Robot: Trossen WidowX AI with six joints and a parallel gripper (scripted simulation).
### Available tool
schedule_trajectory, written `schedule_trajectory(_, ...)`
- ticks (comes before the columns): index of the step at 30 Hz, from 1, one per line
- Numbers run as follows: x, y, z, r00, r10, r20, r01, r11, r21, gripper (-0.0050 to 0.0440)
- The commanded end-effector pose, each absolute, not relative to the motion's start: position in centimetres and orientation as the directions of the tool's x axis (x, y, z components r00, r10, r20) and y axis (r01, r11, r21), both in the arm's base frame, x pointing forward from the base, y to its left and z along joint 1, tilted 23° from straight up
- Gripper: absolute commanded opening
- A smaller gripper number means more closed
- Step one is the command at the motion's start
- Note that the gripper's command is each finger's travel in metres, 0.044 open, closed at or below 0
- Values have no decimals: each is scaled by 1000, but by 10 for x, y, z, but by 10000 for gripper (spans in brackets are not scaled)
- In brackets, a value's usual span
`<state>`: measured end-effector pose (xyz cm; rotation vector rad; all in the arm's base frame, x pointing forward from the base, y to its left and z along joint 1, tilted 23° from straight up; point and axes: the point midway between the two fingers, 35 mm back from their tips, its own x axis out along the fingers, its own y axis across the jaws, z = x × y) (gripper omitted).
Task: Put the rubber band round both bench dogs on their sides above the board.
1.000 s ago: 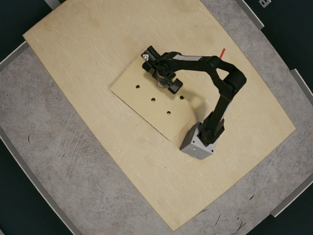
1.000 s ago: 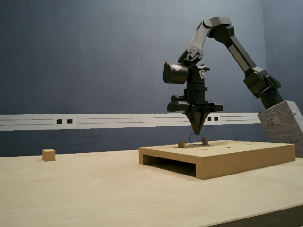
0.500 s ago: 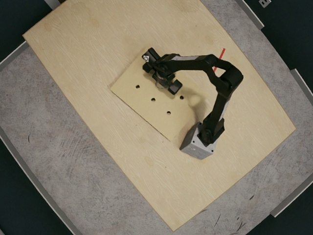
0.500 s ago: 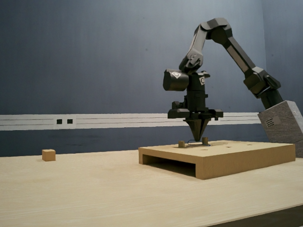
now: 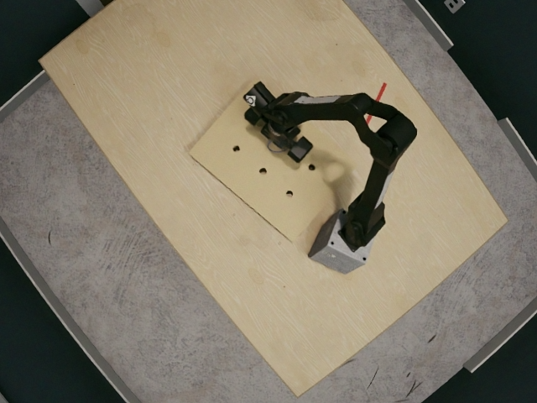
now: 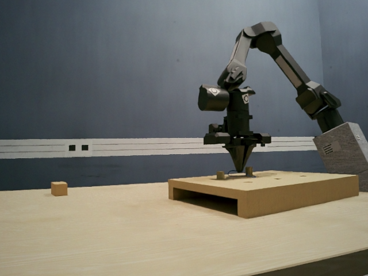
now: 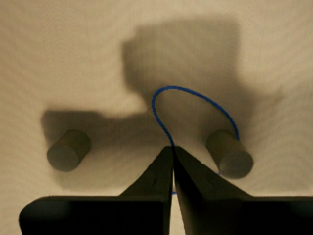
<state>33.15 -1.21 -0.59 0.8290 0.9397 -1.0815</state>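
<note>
The wooden board (image 6: 267, 190) lies flat on the table, and two short bench dogs stand in it. In the wrist view the left dog (image 7: 68, 149) is bare. The thin blue rubber band arcs from my fingertips round the far side of the right dog (image 7: 230, 154). My gripper (image 7: 172, 153) points straight down between the two dogs, shut on the band just above the board. From the side, the fingertips (image 6: 238, 169) sit between the left dog (image 6: 220, 175) and the right dog (image 6: 249, 170). From above, the gripper (image 5: 277, 140) hides both dogs.
The board (image 5: 268, 173) has several empty holes, such as one hole (image 5: 263, 170) near its middle. A small wooden cube (image 6: 58, 188) sits far left on the table. A red mark (image 5: 377, 99) lies behind the arm. The robot base (image 5: 342, 249) stands by the board's corner.
</note>
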Motion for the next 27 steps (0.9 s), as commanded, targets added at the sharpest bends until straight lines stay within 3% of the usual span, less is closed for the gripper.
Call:
schedule_trajectory(1,335,-11,0,206,-340,-918,957,265,116,-50)
schedule_trajectory(27,356,-6,-2,202,-340,-918,958,265,113,-50)
